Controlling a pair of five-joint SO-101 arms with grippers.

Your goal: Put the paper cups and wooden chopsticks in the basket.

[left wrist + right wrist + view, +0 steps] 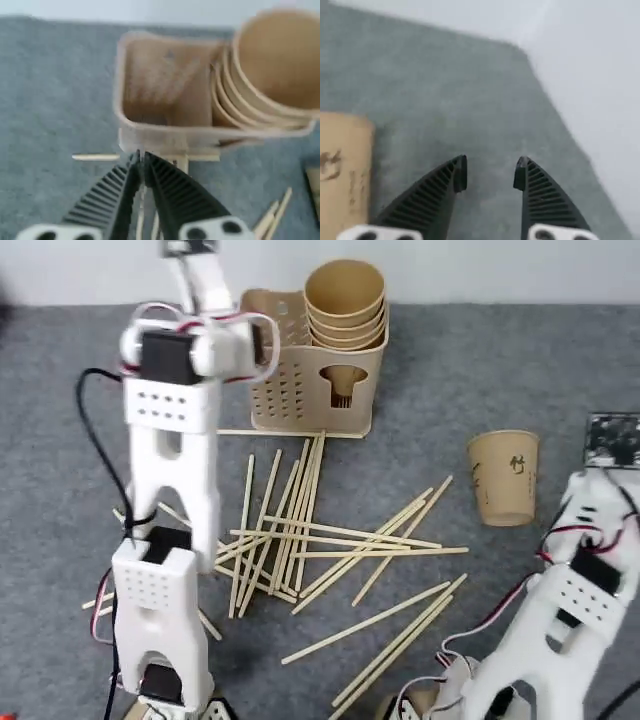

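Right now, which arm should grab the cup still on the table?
The right one. Its open gripper sits right beside the paper cup, while the left gripper is over at the basket, across the scattered chopsticks.

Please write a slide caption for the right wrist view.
Right claw open above the grey mat, with one paper cup beside it.

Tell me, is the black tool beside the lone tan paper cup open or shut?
Open. The right tool has its two black ribbed fingers standing well apart, with bare grey carpet showing between them and nothing held.
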